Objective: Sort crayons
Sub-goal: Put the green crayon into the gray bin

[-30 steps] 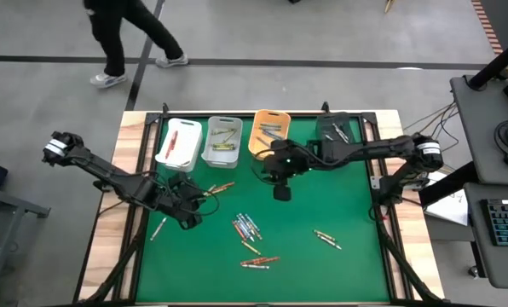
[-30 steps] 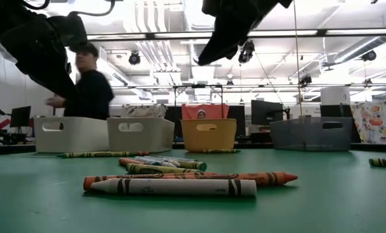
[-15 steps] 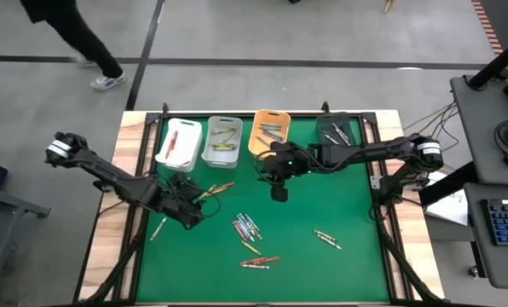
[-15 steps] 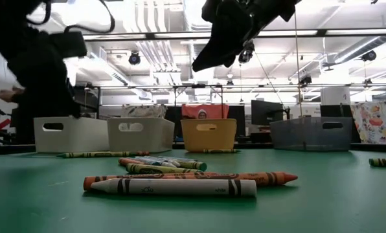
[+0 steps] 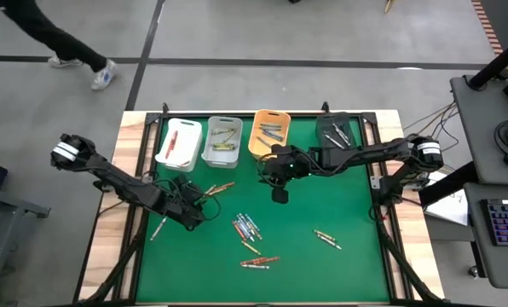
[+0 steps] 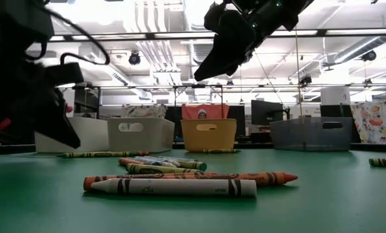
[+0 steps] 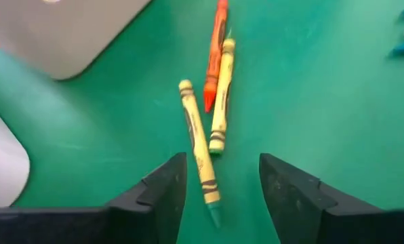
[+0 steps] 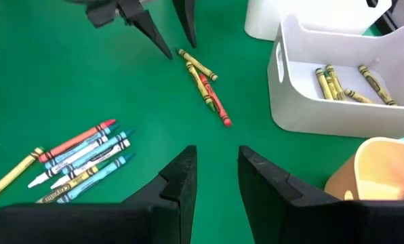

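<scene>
Two yellow crayons (image 7: 198, 146) and an orange one (image 7: 215, 54) lie side by side on the green mat near the bins. My left gripper (image 7: 219, 190) stands open low over them, its fingers on either side of the nearer yellow crayon's tip without touching it. In the high view it sits at the mat's left (image 5: 199, 211). My right gripper (image 5: 279, 189) hangs open above the mat's middle, in front of the orange bin (image 5: 269, 132), with nothing between its fingers (image 8: 215, 179). More crayons lie in a cluster (image 5: 247, 228) at the centre.
Along the far edge stand a white bin (image 5: 179, 143), a light grey bin (image 5: 222, 141) holding yellow crayons, the orange bin and a dark bin (image 5: 337, 132). Loose crayons lie near the front (image 5: 258, 262), at the right (image 5: 326, 237) and by the left edge (image 5: 158, 228).
My left gripper has sunk toward the mat, down over the yellow and orange crayons. My right gripper has come down a little and tipped further downward. The crayons have stayed where they were. A person behind the table has walked off to the left.
</scene>
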Controlling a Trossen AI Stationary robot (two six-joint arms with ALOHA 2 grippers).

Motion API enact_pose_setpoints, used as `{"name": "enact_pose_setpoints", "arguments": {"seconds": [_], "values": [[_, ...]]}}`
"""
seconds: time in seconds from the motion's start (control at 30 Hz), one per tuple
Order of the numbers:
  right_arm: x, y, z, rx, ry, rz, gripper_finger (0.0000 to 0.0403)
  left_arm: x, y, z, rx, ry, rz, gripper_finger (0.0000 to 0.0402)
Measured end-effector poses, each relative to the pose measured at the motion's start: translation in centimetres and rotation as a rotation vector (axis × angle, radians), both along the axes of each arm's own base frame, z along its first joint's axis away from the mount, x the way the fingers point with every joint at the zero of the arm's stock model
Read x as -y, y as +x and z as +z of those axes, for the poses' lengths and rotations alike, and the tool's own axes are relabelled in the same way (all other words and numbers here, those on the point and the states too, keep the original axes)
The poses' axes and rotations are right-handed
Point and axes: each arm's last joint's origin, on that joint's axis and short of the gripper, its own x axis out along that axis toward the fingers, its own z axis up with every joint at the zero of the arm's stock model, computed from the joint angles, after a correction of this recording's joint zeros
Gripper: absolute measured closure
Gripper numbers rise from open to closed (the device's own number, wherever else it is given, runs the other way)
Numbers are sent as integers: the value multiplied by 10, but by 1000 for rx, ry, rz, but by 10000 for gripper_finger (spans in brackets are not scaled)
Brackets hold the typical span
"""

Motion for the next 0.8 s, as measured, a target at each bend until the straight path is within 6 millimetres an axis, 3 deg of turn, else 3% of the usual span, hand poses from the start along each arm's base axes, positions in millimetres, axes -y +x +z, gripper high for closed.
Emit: {"name": "enact_pose_setpoints", "arguments": {"seconds": [0.47,0.8], "values": [[0,1,2,10,1,-1,307,-5,-9,-21,2,22,34,252],[0,1,2,10,2,-2,307,-5,-9,-26,-14,19,53,303]]}}
